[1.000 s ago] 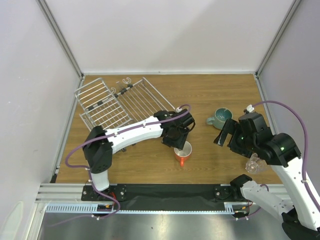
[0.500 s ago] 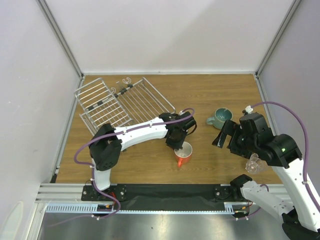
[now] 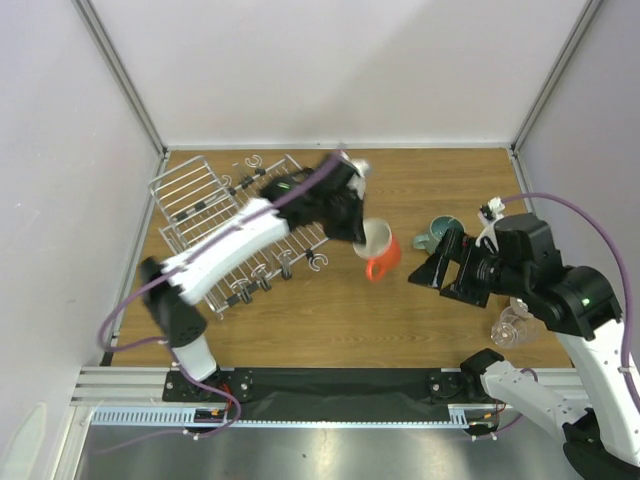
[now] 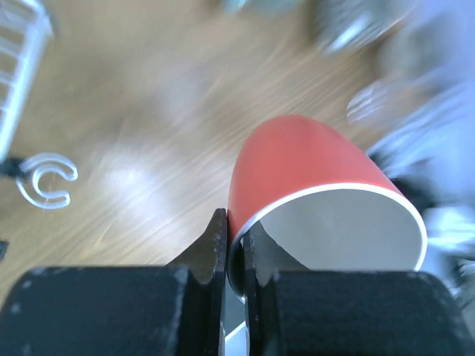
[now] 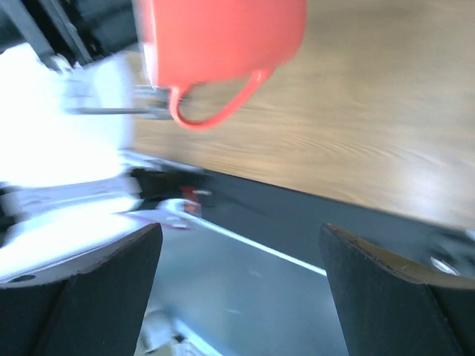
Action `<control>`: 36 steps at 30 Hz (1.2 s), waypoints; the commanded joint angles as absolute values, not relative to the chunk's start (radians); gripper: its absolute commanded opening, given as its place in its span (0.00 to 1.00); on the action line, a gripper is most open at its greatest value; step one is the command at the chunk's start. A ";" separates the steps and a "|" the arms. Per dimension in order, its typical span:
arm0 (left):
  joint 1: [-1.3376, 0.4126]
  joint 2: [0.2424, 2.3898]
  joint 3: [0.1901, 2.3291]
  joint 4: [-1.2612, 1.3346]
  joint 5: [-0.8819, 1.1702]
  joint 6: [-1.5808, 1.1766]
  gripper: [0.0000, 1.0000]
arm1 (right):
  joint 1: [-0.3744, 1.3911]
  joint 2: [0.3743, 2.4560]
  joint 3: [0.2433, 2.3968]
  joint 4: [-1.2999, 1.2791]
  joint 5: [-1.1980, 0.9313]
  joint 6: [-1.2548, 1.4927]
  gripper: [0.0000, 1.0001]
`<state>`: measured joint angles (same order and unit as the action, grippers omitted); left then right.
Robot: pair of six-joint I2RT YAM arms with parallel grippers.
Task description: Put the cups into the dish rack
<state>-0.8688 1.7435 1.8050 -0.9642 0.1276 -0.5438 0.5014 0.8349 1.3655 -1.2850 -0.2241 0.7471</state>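
Note:
My left gripper [image 3: 358,236] is shut on the rim of the red mug [image 3: 379,254], which has a white inside, and holds it tipped in the air right of the dish rack [image 3: 235,215]. In the left wrist view the gripper [image 4: 236,256] pinches the mug [image 4: 297,167] wall, one finger inside and one outside. My right gripper [image 3: 432,270] is open and empty, in front of the dark teal mug [image 3: 440,234]. The right wrist view shows the red mug [image 5: 223,37] ahead of its open gripper [image 5: 241,259]. A clear glass [image 3: 510,325] lies under the right arm.
The silver wire rack lies at the back left with small black clips along its front rods. A curled wire hook [image 4: 46,180] is attached to the rack's edge. Grey walls enclose the table on three sides.
My left gripper has lifted the red mug off the table and carried it up and back, toward the rack's right side. My right gripper has swung left and tilted.

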 commanded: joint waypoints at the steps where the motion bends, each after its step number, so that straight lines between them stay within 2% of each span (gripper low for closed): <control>1: -0.779 1.514 1.840 -0.828 0.287 -0.649 0.00 | 0.500 0.824 1.424 -1.067 -0.417 0.793 0.94; 6: -0.684 1.274 1.577 -0.441 0.409 -0.871 0.01 | 0.500 0.811 1.359 -0.742 -0.606 0.883 0.91; 10: -0.666 1.134 1.366 -0.131 0.410 -1.092 0.00 | 0.541 0.815 1.287 -0.524 -0.683 0.994 0.89; 15: -0.669 1.046 1.272 -0.014 0.393 -1.170 0.00 | 0.618 0.877 1.258 -0.296 -0.660 1.091 0.88; 23: -0.667 1.008 1.255 -0.031 0.364 -1.160 0.00 | 0.764 0.985 1.273 -0.152 -0.526 1.163 0.79; 28: -0.667 0.991 1.233 -0.014 0.359 -1.152 0.00 | 0.810 0.991 1.247 -0.095 -0.410 1.216 0.63; 32: -0.669 0.966 1.197 -0.003 0.356 -1.149 0.00 | 0.822 0.991 1.235 -0.043 -0.364 1.249 0.57; 35: -0.669 0.950 1.170 -0.003 0.353 -1.152 0.00 | 0.834 1.000 1.232 -0.043 -0.338 1.256 0.46; 36: -0.669 0.948 1.166 -0.003 0.354 -1.157 0.00 | 0.838 1.005 1.232 -0.038 -0.341 1.258 0.40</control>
